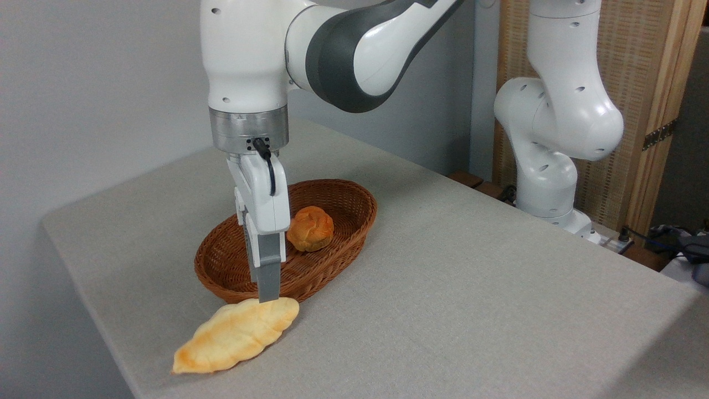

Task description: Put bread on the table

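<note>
The hand (268,296) is seen edge-on, so one finger partly hides the other and you can't tell how far apart the two are. It also blocks part of the basket (338,244) interior behind it. The arm runs off the top of the frame, and the table (471,288) is cut off along the bottom and lower right.
</note>
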Robot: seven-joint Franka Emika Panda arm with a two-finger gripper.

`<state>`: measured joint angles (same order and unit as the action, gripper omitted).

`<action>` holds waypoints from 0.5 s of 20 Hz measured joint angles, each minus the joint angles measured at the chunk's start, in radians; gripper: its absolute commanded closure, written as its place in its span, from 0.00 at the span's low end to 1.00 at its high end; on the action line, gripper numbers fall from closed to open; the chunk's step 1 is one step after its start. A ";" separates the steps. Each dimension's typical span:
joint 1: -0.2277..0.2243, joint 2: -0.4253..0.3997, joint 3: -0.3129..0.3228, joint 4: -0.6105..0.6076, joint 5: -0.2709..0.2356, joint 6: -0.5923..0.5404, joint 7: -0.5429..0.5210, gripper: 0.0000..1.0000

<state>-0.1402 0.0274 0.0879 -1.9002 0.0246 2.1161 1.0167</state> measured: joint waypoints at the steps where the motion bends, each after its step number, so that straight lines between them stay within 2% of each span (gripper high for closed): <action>1: 0.000 0.000 0.000 0.001 0.000 0.000 -0.002 0.14; 3: 0.000 -0.004 0.000 0.004 -0.001 0.000 -0.019 0.13; 6: 0.000 -0.019 0.000 0.032 -0.016 0.000 -0.108 0.00; 10: -0.001 -0.034 -0.001 0.090 -0.081 -0.050 -0.247 0.00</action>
<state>-0.1412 -0.0064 0.0873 -1.8101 -0.0569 2.0658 0.7702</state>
